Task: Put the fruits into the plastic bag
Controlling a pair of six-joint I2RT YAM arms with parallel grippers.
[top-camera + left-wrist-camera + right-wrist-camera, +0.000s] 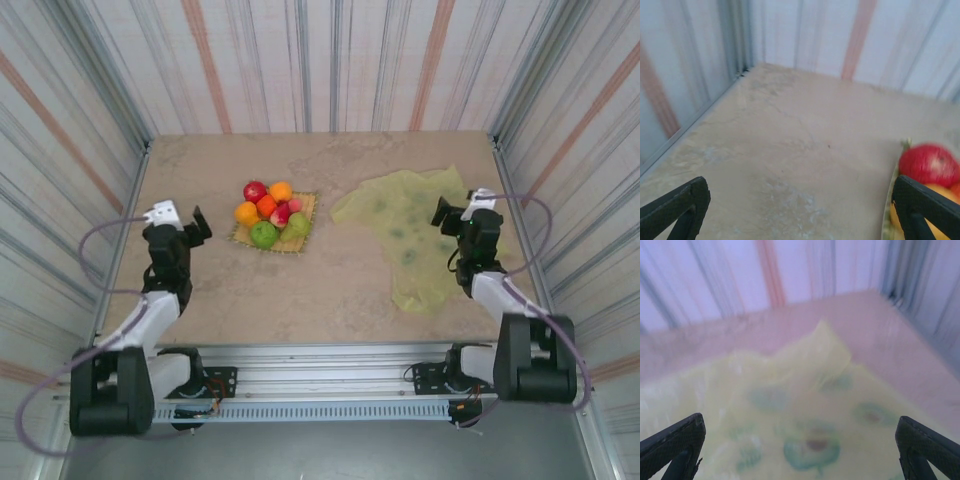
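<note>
Both arm bases (110, 390) are bolted at the near edge of the bench (330, 290), one at each side, and the two arms reach forward from them.

On the left side, the left hand (203, 223) stands over bare bench. It is near the fruits (272, 212), to their left, but it does not touch them. In its wrist view the two black fingers (680, 207) are spread wide, and between them there is only the bench surface. A red fruit (929, 164) lies just above the right finger, at the edge of that picture.

The fruits lie in a close heap on a square woven mat (309, 203), a little left of the middle of the bench. Red and orange ones are at the far side, a pinkish one is in the middle, and two green ones are at the near side. All the fruits I can see are on the mat.

The plastic bag (405, 225) lies flat and wrinkled on the right half of the bench, apart from the mat. It is yellow-green with dark greenish spots.

The right hand (443, 213) is over the right part of the bag. Its fingers (675, 445) are also spread wide, with the bag under them. The wrist picture is blurred, but the hand does not touch the plastic.

Striped walls (330, 60) close the bench on three sides.
</note>
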